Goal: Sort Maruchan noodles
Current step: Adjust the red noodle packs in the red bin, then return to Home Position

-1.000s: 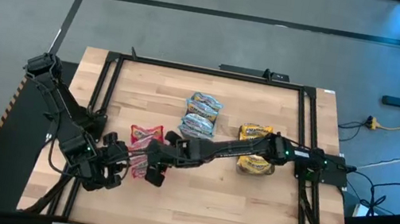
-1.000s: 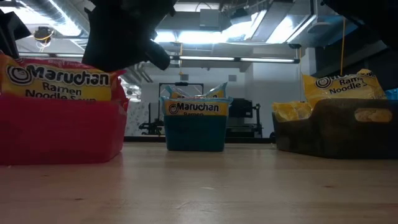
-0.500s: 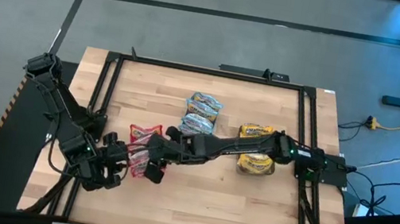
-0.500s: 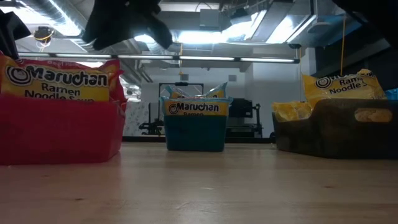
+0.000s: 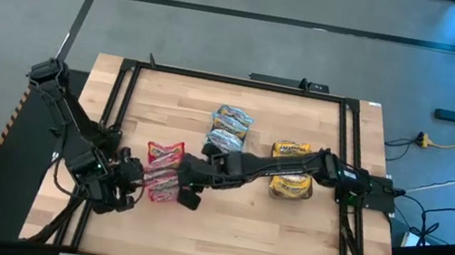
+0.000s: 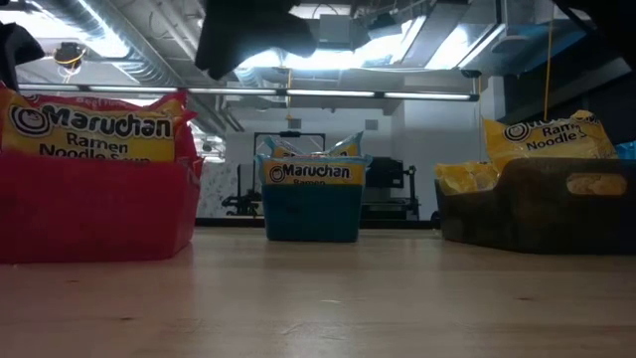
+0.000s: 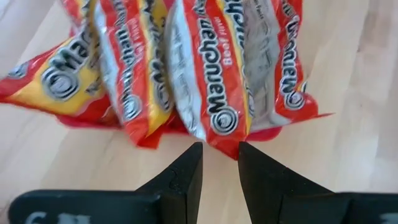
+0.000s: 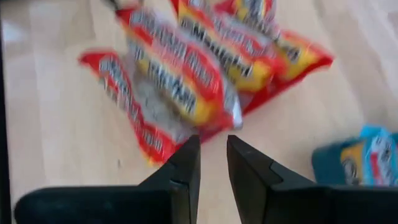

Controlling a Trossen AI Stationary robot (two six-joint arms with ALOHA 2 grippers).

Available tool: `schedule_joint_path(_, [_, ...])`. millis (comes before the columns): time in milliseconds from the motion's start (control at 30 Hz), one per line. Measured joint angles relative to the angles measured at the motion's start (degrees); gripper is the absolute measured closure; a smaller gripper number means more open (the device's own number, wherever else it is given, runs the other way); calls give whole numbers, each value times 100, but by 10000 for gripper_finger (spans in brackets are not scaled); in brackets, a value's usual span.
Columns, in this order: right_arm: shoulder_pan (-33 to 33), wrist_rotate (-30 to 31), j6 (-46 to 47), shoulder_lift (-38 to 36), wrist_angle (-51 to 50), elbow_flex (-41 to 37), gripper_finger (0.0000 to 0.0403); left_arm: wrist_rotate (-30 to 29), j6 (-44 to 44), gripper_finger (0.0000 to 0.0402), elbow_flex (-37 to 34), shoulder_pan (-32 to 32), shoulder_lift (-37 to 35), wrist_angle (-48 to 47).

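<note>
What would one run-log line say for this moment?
left gripper: empty, beside red crinkly Maruchan noodle packets | right gripper: empty, near same packets | blue packets, yellow packets: sorted

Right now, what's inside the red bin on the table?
The red bin holds red Maruchan noodles packets standing on edge; several show from above. Its walls hide their lower halves and anything beneath them.

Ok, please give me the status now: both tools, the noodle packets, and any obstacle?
Left tool and right tool both empty, beside red crinkly plastic Maruchan packets. Red, blue, yellow groups apart. No obstacle seen.
</note>
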Motion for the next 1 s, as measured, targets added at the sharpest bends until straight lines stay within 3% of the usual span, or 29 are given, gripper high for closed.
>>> schedule_joint_path(133, [38,-174,150,0,-238,0,325,-90,-109,306,0,-57,-385,-122])
schedule_joint_path(333, [19,-203,266,-187,-568,-1,325,-950,-53,306,0,-405,-1023,-151])
schedule_joint_path(667, [22,560,434,-962,-1892,4,325,-1690,34,306,0,-884,-1327,-340])
schedule_joint_path(1000, [22,903,126,-1410,-3035,4,325,-2792,780,306,0,-407,-2160,-475])
